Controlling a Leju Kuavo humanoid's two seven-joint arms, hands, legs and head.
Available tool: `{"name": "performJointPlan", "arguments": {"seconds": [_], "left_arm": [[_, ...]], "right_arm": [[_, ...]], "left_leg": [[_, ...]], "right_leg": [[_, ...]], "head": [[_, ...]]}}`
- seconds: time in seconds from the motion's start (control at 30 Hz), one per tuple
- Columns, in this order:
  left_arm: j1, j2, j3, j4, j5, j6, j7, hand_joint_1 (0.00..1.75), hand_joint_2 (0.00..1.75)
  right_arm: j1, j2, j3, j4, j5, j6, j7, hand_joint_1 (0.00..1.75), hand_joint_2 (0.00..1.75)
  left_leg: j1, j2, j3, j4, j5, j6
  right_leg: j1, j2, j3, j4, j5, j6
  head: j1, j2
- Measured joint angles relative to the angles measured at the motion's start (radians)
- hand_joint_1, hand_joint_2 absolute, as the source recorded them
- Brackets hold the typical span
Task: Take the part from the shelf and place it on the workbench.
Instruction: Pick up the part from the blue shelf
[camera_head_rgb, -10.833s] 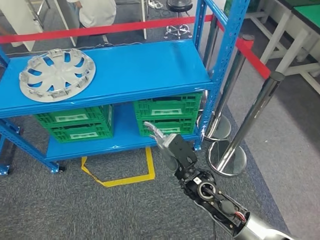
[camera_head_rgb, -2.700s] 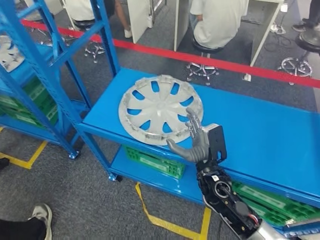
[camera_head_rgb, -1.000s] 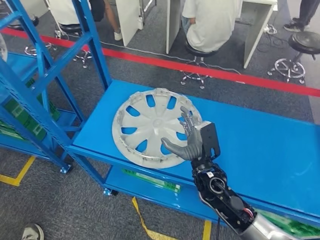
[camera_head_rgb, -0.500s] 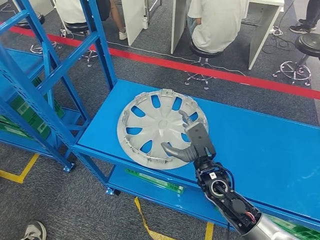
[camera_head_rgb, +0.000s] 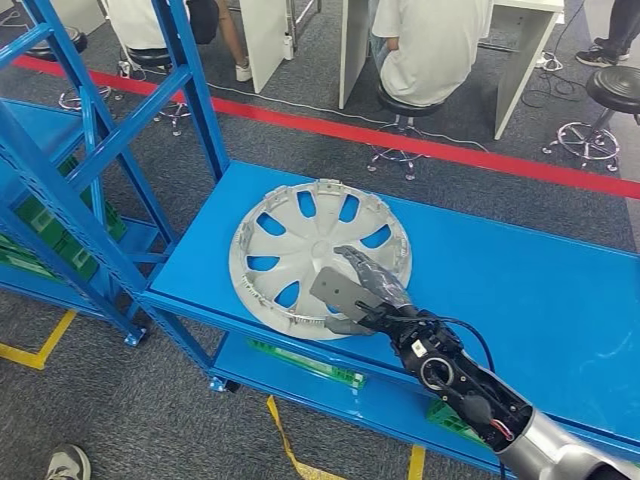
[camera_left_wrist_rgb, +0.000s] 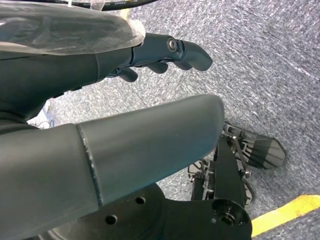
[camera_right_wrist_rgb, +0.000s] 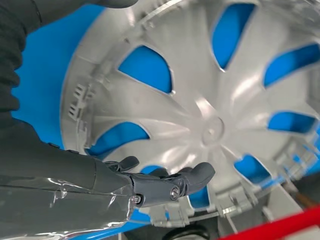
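The part is a silver hubcap (camera_head_rgb: 302, 250) lying flat on the blue shelf (camera_head_rgb: 498, 280), toward its left end. My right hand (camera_head_rgb: 362, 290) reaches in from the lower right and lies palm down over the hubcap's near right part, fingers stretched out. In the right wrist view the dark fingers (camera_right_wrist_rgb: 177, 182) hover just above the hubcap (camera_right_wrist_rgb: 196, 100) near its rim, not closed around it. My left hand (camera_left_wrist_rgb: 143, 145) hangs over grey carpet with its fingers apart and nothing in it.
Blue shelf uprights (camera_head_rgb: 189, 80) stand at the left. A green crate (camera_head_rgb: 309, 360) sits on the lower shelf. Behind the shelf run a red barrier tape (camera_head_rgb: 453, 150), seated people (camera_head_rgb: 430, 50) and a stool (camera_head_rgb: 611, 90). A person's shoe (camera_head_rgb: 68, 462) is at bottom left.
My right hand has turned from upright to palm down and sunk lower over the hubcap's near right part. The hubcap has not moved on the shelf.
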Motion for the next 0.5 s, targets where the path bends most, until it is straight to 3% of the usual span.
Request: {"name": "performJointPlan", "arguments": {"seconds": [0.5], "left_arm": [[-0.001, 0.0, -0.029, 0.0, -0.008, -0.009, -0.001, 0.0, 0.0]], "right_arm": [[-0.071, -0.055, 0.077, 0.083, -0.024, 0.083, 0.066, 0.0, 1.75]], "left_leg": [[0.0, 0.0, 0.0, 0.0, 0.0, 0.0]], "right_leg": [[0.001, -0.001, 0.001, 0.0, 0.0, 0.0]], "head": [[0.001, 0.0]]}}
